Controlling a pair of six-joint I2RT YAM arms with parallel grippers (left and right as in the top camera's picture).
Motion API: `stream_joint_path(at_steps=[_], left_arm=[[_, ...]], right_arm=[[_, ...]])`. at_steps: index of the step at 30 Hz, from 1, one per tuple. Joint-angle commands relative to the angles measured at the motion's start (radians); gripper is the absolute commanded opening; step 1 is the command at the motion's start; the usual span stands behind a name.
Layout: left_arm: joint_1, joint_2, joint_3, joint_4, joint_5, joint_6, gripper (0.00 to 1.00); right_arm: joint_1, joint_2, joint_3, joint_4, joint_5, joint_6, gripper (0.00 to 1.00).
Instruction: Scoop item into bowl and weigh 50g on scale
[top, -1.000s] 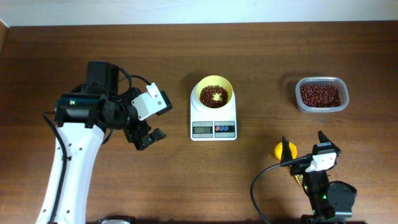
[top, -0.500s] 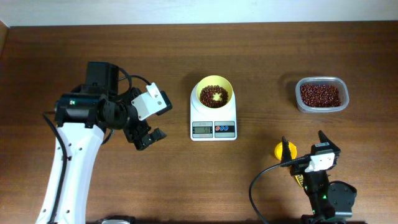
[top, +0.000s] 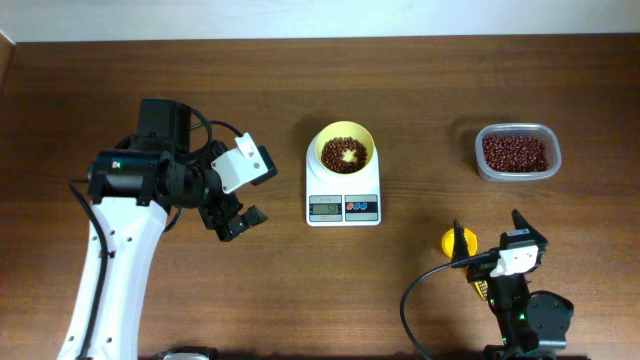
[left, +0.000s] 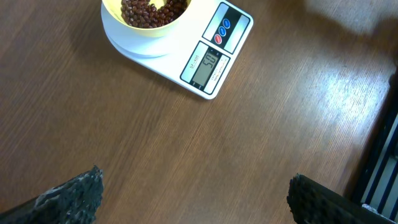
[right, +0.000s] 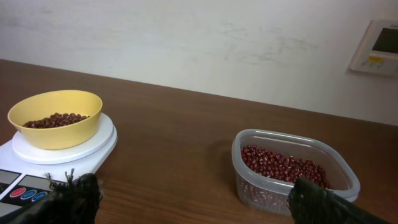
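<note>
Left claw (left: 199, 200) wide open; right claw (right: 194, 202) wide open; brown wood table (right: 180, 130); pale wall (right: 186, 37) behind.

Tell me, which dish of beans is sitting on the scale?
The round yellow bowl: it sits on top of the white scale. The clear plastic container stands apart, straight on the table.

The beans (top: 332, 160) are dark red-brown, the bowl (top: 320, 144) pale yellow, the scale (top: 343, 189) white, the table (top: 300, 290) brown
</note>
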Motion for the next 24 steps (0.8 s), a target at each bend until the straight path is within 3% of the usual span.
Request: stream_joint_path(at_steps=[1,8,10,12,14,21,24], left_arm=[[0.000,-0.013,0.014,-0.002,0.018,0.015,0.99],[0.000,-0.012,0.014,-0.011,0.020,0.006,0.99],[0.000,-0.012,0.014,-0.021,0.001,-0.113,0.99],[0.012,-0.013,0.014,-0.059,-0.073,-0.328,0.99],[0.031,-0.027,0.014,-0.112,-0.056,-0.358,0.99],[0.162,-0.335,0.013,-0.224,-0.079,-0.475,0.99],[0.170,-0.532,-0.021,-0.253,-0.138,-0.601,0.99]], right_arm=[[-0.005,-0.005,-0.005,-0.006,0.005,-0.006,0.99],[-0.005,-0.005,-0.005,-0.006,0.005,-0.006,0.99],[-0.005,-0.005,-0.005,-0.006,0.005,-0.006,0.99],[-0.005,-0.005,-0.005,-0.006,0.005,-0.006,0.99],[-0.005,-0.005,-0.005,-0.006,0.005,-0.006,0.99],[-0.005,-0.005,-0.005,-0.006,0.006,-0.006,0.99],[-0.005,-0.005,-0.005,-0.006,0.005,-0.006,0.99]])
